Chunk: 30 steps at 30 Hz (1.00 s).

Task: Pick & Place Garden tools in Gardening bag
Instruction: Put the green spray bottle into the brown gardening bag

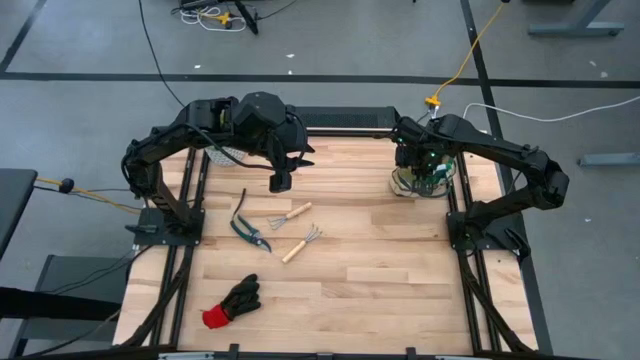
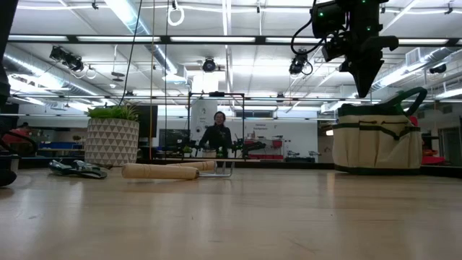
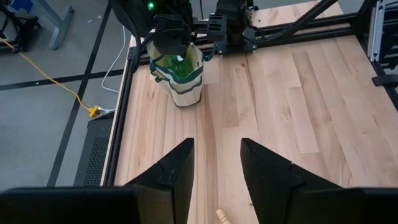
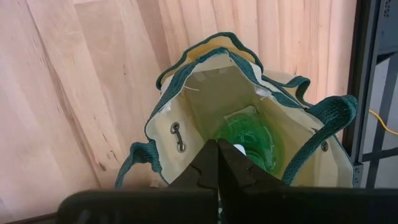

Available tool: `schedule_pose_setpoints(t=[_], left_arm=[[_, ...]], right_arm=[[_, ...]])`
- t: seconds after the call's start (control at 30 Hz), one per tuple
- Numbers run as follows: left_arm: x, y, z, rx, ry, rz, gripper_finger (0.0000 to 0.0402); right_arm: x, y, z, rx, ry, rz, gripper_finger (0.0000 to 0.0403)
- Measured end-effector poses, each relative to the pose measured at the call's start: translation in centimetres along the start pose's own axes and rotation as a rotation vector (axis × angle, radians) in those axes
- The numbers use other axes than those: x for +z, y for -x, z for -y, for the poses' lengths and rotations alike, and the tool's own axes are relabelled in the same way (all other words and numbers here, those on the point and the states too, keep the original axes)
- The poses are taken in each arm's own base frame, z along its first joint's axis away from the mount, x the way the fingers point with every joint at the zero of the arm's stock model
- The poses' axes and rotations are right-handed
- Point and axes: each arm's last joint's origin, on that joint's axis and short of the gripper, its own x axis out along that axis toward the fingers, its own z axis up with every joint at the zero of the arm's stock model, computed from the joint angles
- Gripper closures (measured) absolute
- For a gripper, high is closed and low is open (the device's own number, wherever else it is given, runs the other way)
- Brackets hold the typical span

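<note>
Garden tools lie spread over the left half of the bench (image 1: 380, 250): pruning shears (image 1: 248, 230) nearest the left edge, a wooden-handled fork (image 1: 291, 215) and rake (image 1: 300, 244) just beside them toward the middle, and a black glove with red cuff (image 1: 232, 302) near the front left corner. The gardening bag (image 1: 418, 181) stands at the far right corner, mouth up, with a green spray bottle (image 4: 249, 140) already inside it. The right claw (image 4: 217, 155) hangs directly over the bag's opening, fingers pressed together and holding nothing. The left claw (image 3: 216, 168) hovers above the far left part of the bench, fingers partly apart and empty, a wooden handle tip (image 3: 224, 217) showing just below it. The fork and rake look light and stiff; mid-handle appears the surest hold. The shears seem heavier and smooth, best pinched across the handles. The glove is soft and will sag; the bunched palm suits a grip. The bag is soft canvas and may shift if nudged.
</note>
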Motion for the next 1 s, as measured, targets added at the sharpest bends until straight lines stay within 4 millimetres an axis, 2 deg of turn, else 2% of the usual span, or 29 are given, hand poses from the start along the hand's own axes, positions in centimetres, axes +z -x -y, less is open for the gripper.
schedule_pose_setpoints(t=[0.77, 1.0], left_arm=[[0.01, 0.0, 0.0, 0.0, 0.0, 0.001, 0.0262], [-0.05, 0.0, -0.11, -0.011, 0.004, 0.0, 0.0262]], right_arm=[[0.05, 0.01, 0.02, -0.003, 0.002, 0.006, 0.0403], [-0.06, 0.01, -0.02, 0.001, -0.008, -0.005, 0.0385]])
